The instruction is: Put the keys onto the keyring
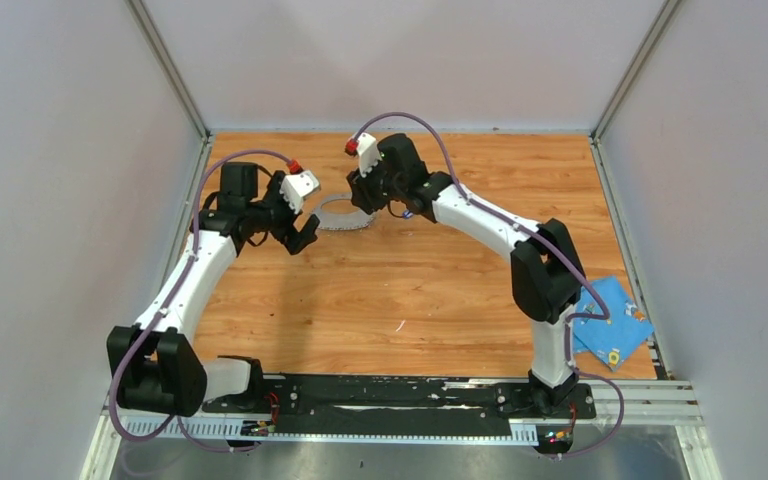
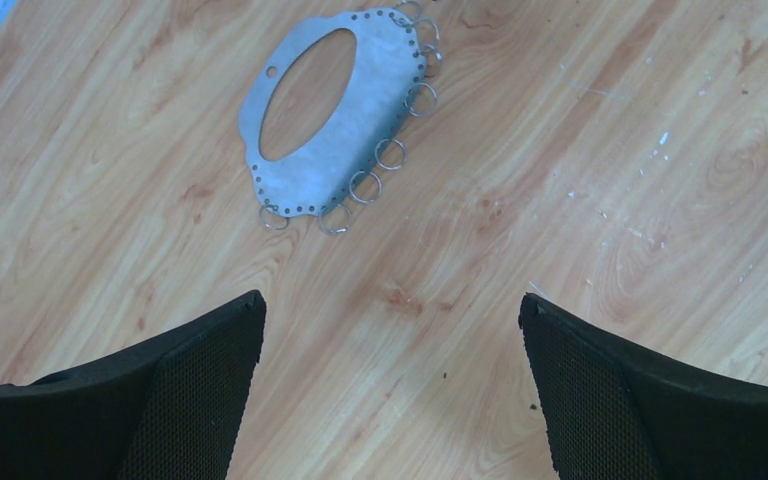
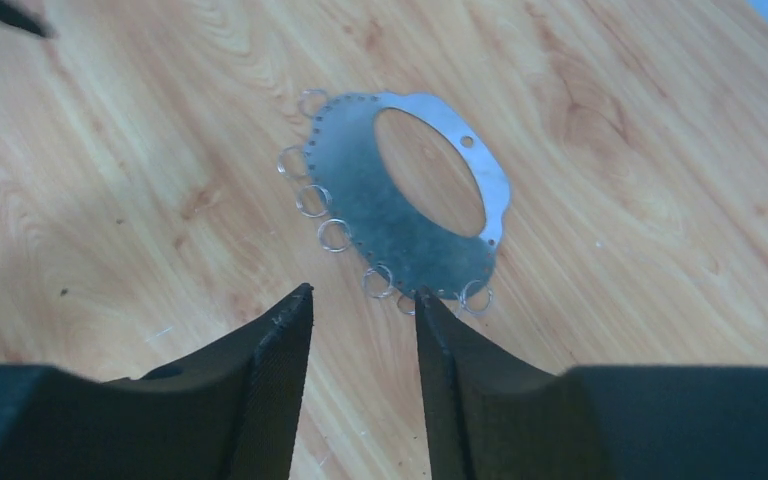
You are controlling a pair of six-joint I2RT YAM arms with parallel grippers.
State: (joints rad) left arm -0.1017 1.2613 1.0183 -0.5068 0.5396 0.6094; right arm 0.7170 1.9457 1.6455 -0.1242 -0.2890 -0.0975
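The keyring [image 1: 340, 226] is a flat grey metal ring with an oval hole and several small wire loops along one jagged edge. It lies flat on the wooden table [image 1: 420, 290], between the two arms. It also shows in the left wrist view [image 2: 360, 110] and the right wrist view [image 3: 380, 215]. My left gripper [image 1: 300, 238] [image 2: 390, 310] is wide open and empty, a short way left of the ring. My right gripper [image 1: 365, 203] [image 3: 362, 293] is open with a narrow gap and empty. Its fingertips [image 3: 422, 300] are well above the table. No key is in view.
A blue cloth [image 1: 610, 325] lies crumpled at the table's right edge, near the right arm's base. A thin white sliver [image 1: 398, 326] lies on the wood in front of the arms. Grey walls close in the table at the back and sides.
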